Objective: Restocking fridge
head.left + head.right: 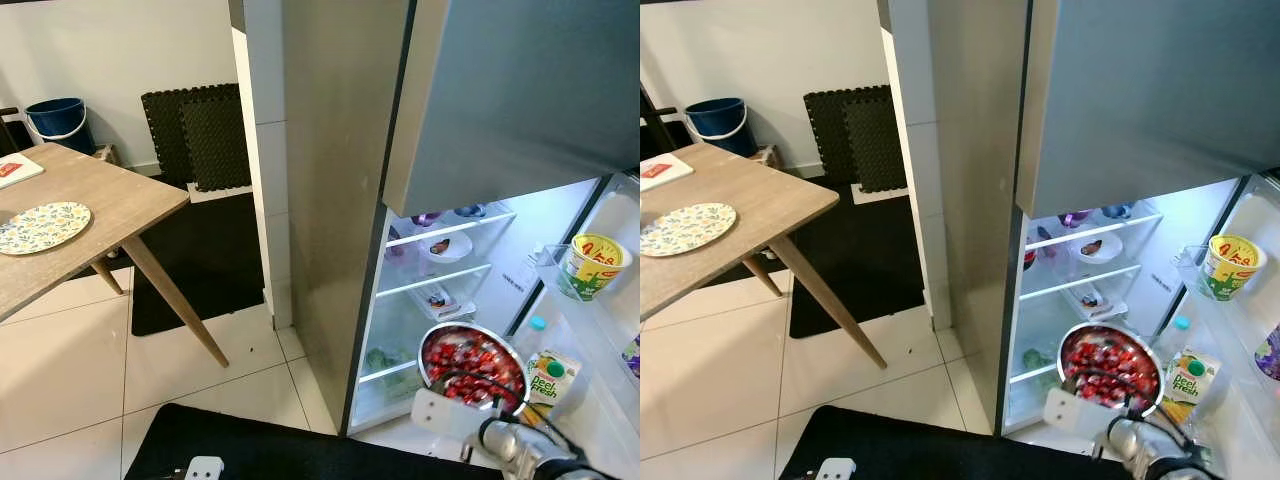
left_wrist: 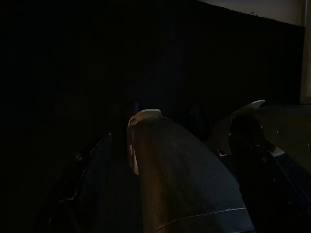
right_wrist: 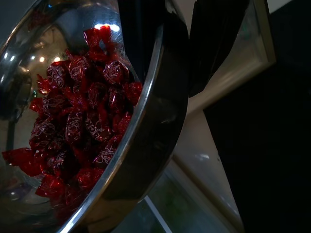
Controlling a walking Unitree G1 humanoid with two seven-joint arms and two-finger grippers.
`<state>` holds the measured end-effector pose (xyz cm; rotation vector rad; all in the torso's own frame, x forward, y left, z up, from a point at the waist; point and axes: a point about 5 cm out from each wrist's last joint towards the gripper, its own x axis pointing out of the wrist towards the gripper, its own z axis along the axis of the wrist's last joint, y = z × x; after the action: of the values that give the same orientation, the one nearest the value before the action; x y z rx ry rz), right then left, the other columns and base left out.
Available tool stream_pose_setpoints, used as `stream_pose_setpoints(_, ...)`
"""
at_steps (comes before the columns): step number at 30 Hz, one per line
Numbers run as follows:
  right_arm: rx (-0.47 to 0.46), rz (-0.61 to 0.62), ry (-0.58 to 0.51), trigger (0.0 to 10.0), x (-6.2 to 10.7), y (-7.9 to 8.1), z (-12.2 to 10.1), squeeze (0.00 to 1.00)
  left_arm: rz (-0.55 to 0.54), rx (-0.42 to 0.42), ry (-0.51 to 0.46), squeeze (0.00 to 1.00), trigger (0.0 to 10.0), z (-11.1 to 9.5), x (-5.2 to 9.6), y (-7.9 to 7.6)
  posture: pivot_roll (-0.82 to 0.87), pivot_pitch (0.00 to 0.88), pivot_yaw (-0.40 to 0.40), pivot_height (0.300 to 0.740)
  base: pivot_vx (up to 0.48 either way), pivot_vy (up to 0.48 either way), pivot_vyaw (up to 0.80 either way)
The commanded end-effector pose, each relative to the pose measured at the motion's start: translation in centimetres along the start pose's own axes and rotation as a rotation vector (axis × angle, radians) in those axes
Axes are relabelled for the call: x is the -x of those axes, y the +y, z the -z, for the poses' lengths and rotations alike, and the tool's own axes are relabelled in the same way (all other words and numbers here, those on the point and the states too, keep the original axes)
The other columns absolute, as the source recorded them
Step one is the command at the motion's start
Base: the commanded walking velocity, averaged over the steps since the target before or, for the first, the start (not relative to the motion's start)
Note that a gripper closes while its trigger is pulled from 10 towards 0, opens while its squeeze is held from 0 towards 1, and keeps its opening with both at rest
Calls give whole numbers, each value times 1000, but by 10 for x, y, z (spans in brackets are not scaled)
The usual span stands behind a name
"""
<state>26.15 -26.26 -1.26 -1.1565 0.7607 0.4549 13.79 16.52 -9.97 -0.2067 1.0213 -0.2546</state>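
Fridge point(image 1: 340, 200) stands open before me, shelves lit. Wooden table point(image 1: 110, 200) off to my left, patterned plate point(image 1: 45, 226) on it. My right fingers point(image 3: 146, 53) grip the rim of a steel bowl point(image 1: 472, 367) of red wrapped candies point(image 3: 82, 121), held before the lower shelves. Juice carton point(image 1: 548, 377) in the door beside it. Left fingers point(image 2: 146, 160): dark, cannot tell.

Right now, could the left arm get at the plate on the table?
Probably not. The plate lies far out on the table, well off to the robot's left and away from the fridge. The left gripper hangs low in the dark. It would likely need to walk over first.
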Motion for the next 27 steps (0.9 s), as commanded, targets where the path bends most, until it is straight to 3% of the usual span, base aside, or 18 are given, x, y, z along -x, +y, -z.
stream_pose_setpoints(1, -44, 36, 5, 10000, 1, -14, 2, 0, -1, 1, 20, 0, 10000, 5, 0, -2, -62, 4, -13, 740, 0, 0, 0)
stream_pose_setpoints(27, -240, 129, 283, 10000, 32, -49, 81, 0, -3, 9, 22, 0, 10000, 7, 0, -3, -65, 7, -15, 740, 0, 0, 0)
